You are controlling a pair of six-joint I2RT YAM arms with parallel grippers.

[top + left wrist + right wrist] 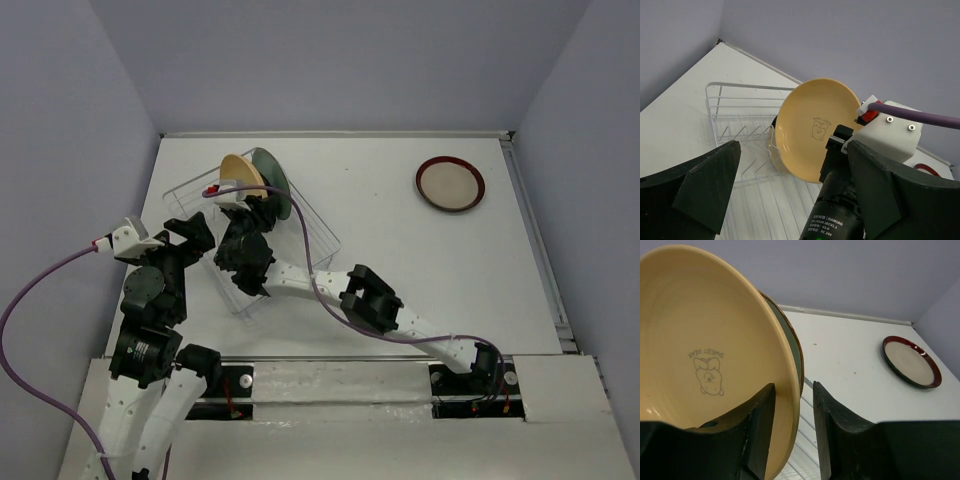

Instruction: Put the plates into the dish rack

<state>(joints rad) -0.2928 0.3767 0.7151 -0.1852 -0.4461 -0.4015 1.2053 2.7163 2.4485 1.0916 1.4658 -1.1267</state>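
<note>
Left gripper (793,145): held off the left side of the rack, above the table; its jaws are spread wide and nothing is gripped. It is seen pointed toward the plates.

Dish rack (310,240): a white wire basket set at an angle on the white table (400,270), left of centre. Two plates are stood in its far end; the near part of the rack is covered by the right arm in the top view.

Orange-yellow plate (810,115): stood on edge in the rack, leaning a little, with its face turned toward the left wrist camera. A small bear is printed at its centre.

Green plate (275,185): stood on edge directly behind the orange-yellow plate — just beside it. Whether the two touch cannot be told.

Right gripper (794,387): reached into the rack, with the orange-yellow plate's rim between its jaws. The jaws are parted, and a gap is seen between the rim and the outer finger — the plate is not clamped.

Red-rimmed plate (450,184): laid flat on the table at the far right, well apart from the rack and both grippers.
</note>
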